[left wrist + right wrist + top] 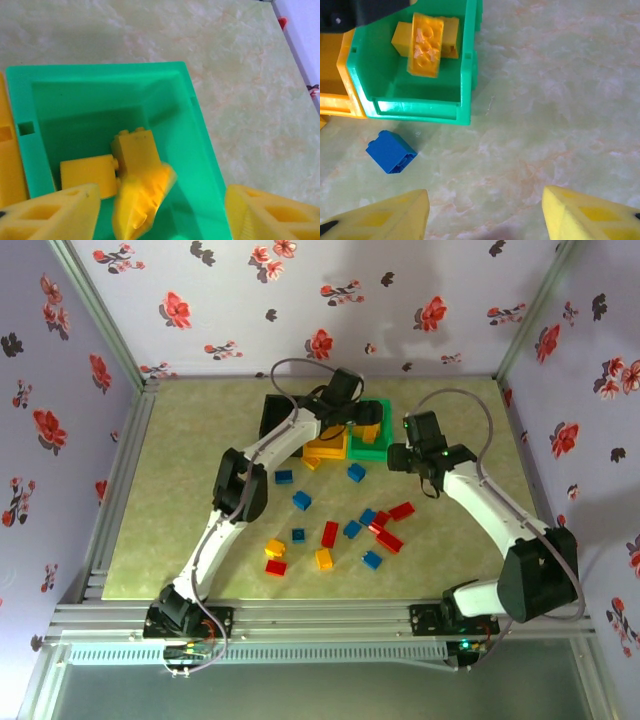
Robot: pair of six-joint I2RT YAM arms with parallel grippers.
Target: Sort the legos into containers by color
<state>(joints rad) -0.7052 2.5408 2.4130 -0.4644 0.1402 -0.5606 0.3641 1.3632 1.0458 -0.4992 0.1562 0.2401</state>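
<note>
Work surface (180,500) — pale green marbled mat; walls (300,300) w/ red/black flower print; alu. frame rail (330,615) at near edge

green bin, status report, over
Left gripper open above green bin, blurred yellow brick below it. Right gripper open, empty. Blue brick on table beside bin.

The top view shows three bins, one green bin (372,450), one orange bin (330,452) and one black bin. Loose on the table (180,490) lie seven blue bricks (302,500), five red bricks (330,533) and three yellow-orange bricks (323,559). That makes fifteen, and one of the yellow-orange ones sits just beside the orange bin. Inside the green bin the wrist views show three more yellow bricks (90,172), one of them blurred. There are two arms, each with one two-fingered pincer: the left pincer (161,200) and the right pincer (485,200).
</note>
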